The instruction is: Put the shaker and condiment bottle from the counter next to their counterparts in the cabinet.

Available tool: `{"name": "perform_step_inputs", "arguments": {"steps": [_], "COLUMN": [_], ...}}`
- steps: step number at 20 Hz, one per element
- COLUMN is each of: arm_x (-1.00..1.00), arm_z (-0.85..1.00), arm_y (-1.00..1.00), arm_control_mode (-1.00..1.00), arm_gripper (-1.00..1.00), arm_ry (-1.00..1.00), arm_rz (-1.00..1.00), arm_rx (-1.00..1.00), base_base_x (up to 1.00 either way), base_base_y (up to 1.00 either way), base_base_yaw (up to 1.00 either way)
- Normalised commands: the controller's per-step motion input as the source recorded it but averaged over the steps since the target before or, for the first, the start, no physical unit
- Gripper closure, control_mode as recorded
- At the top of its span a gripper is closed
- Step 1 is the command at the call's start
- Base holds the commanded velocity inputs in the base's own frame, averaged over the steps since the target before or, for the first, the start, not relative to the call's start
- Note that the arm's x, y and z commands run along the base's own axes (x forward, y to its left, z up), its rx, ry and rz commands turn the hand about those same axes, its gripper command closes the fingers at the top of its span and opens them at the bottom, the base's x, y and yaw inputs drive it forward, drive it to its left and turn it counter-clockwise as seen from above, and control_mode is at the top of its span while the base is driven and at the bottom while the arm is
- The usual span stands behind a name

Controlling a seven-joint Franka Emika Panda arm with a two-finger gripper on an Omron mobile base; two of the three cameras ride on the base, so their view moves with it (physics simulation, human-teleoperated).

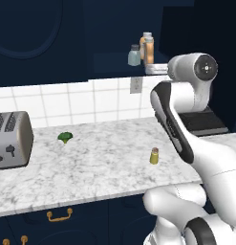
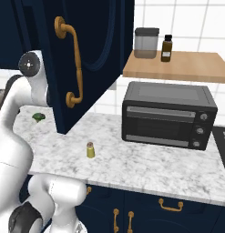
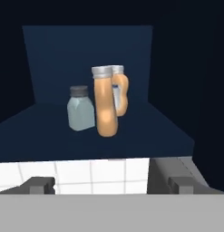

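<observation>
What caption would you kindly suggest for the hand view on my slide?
Open end effector faces the cabinet shelf, where the condiment bottle stands beside its counterparts.

On the cabinet shelf [image 3: 50, 131] stand three containers: one pale grey-green shaker [image 3: 80, 109] with a dark cap, one slim orange bottle [image 3: 105, 102], and one wider orange bottle [image 3: 120, 93] with a white label close behind it.

The counter [image 1: 105, 167] carries one small yellow shaker [image 1: 154, 156], one piece of broccoli [image 1: 65, 137], one toaster [image 1: 12, 139] and one black toaster oven [image 2: 168, 114].

The wooden shelf [image 2: 177, 67] above the oven holds two things: one grey canister [image 2: 146, 43] and one small dark bottle [image 2: 166, 48].
</observation>
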Motion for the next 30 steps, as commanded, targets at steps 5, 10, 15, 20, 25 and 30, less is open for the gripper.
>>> {"name": "perform_step_inputs", "arguments": {"steps": [5, 10, 15, 20, 25, 30], "arm_x": [-0.69, -0.64, -0.63, -0.48, -0.32, -0.18], "arm_z": [-0.29, -0.42, -0.44, -0.47, -0.44, -0.43], "arm_y": [0.0, 0.0, 0.05, 0.15, 0.14, 0.1], "arm_control_mode": [-1.0, -1.0, -1.0, -1.0, -1.0, -1.0], "arm_gripper": [-1.0, -1.0, -1.0, -1.0, -1.0, -1.0], "arm_ry": [-0.01, 0.0, 0.0, 0.0, 0.03, 0.05], "arm_rz": [0.0, -0.01, -0.05, -0.06, -0.09, -0.21], "arm_rx": [0.0, 0.0, 0.0, 0.03, 0.05, 0.07], "base_base_x": [0.0, 0.0, 0.0, 0.0, 0.0, 0.0], "base_base_y": [0.0, 0.0, 0.0, 0.0, 0.0, 0.0], "base_base_yaw": [0.0, 0.0, 0.0, 0.0, 0.0, 0.0]}}
